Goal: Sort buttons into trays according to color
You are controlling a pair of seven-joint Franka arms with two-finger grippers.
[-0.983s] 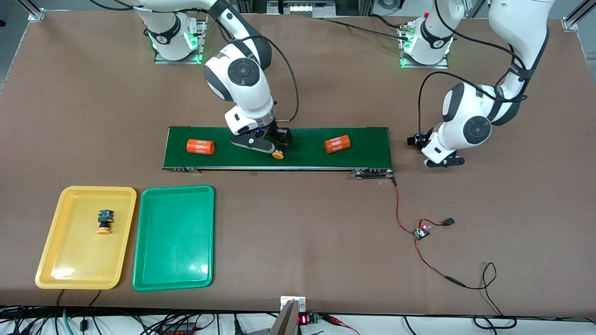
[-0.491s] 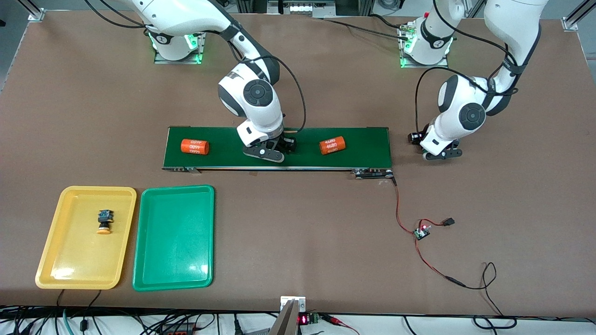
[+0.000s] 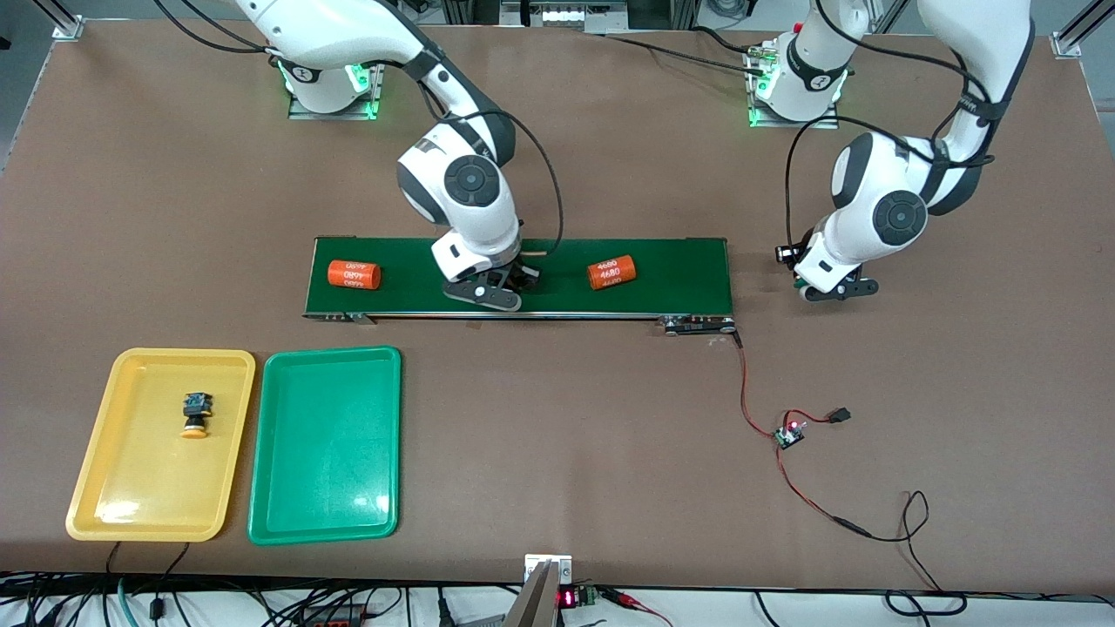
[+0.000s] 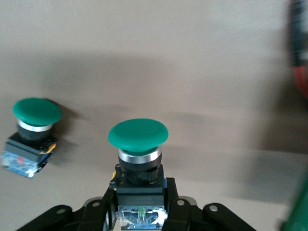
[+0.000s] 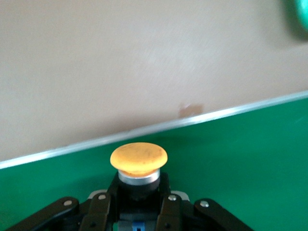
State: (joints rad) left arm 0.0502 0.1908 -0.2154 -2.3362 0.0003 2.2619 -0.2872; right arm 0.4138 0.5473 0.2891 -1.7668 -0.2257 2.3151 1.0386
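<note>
Belt mid-worktop, trays nearer the camera.

Two cylinders (image 3: 354, 274) (image 3: 611, 272) lie on the belt (image 3: 679, 279), apart. Two trays (image 3: 131, 488) (image 3: 324, 488) sit side by side toward the right arm's end; one holds a button (image 3: 196, 414).

bright even light, blurred wrist-view edges

Yellow button (image 5: 138, 159) in right claw (image 5: 137, 208)

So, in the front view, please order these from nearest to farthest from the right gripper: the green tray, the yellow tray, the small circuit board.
From the right gripper, over the belt:
1. Green tray, nearer the camera, toward the right arm's end.
2. Small circuit board, toward the left arm's end.
3. Yellow tray, outermost, beside the green one.
</note>
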